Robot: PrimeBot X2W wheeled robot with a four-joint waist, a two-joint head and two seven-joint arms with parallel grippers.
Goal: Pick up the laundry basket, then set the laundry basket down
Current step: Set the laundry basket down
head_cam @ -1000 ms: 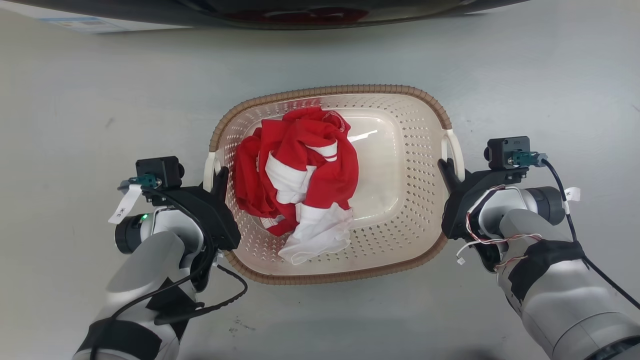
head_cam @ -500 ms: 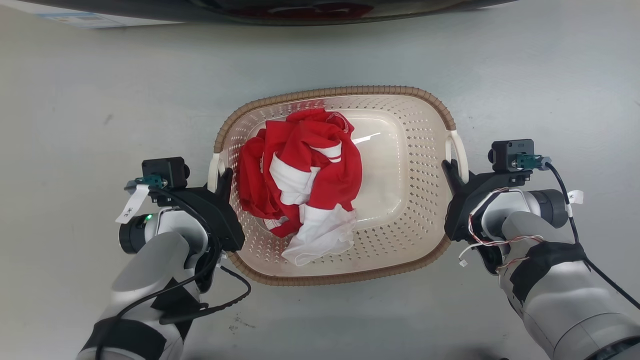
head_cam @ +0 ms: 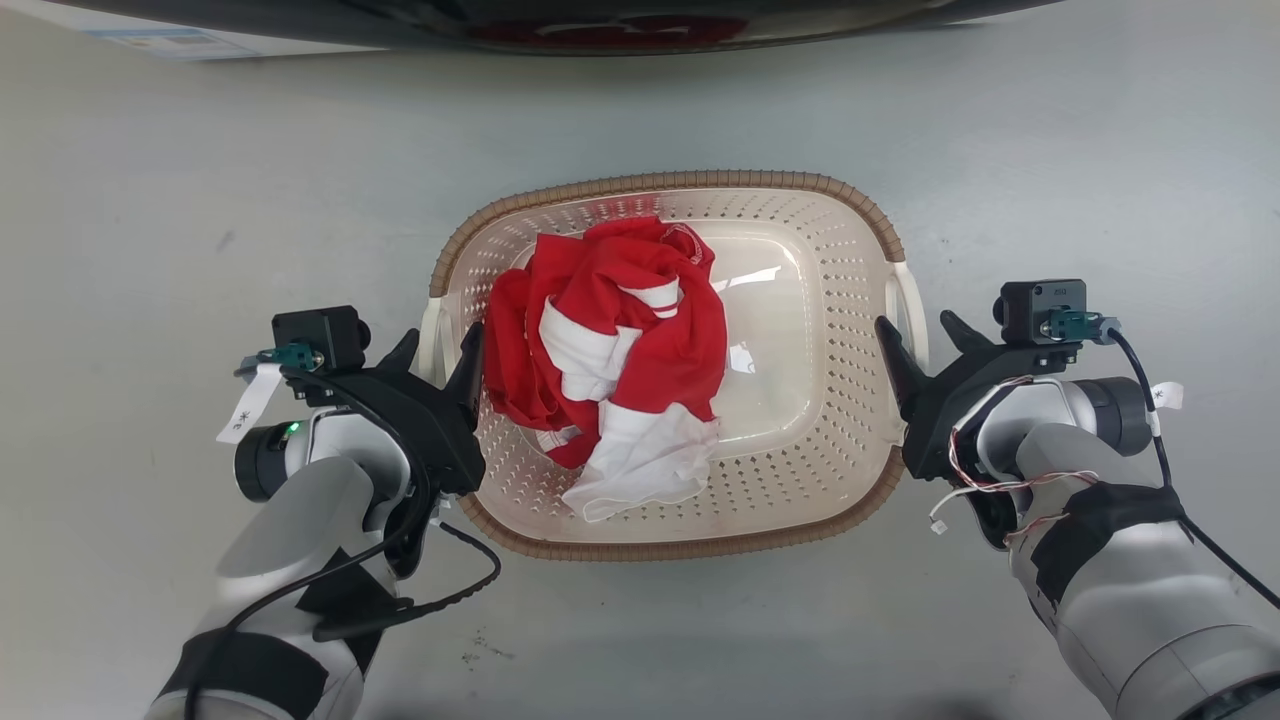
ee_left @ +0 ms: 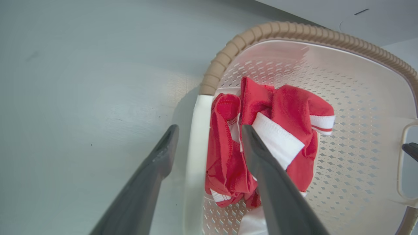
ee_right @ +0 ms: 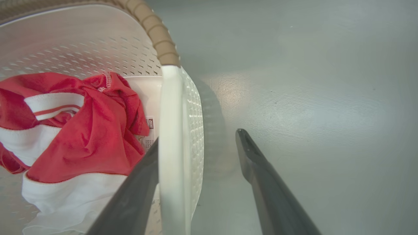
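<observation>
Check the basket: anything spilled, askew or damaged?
Nothing stands out. The basket looks intact and level, with the clothes bunched inside and none over the rim. The left gripper and right gripper are open, each astride one side of it.

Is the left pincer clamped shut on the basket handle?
No: the left pincer is open, its fingers apart on either side of the white handle of the laundry basket.
</observation>
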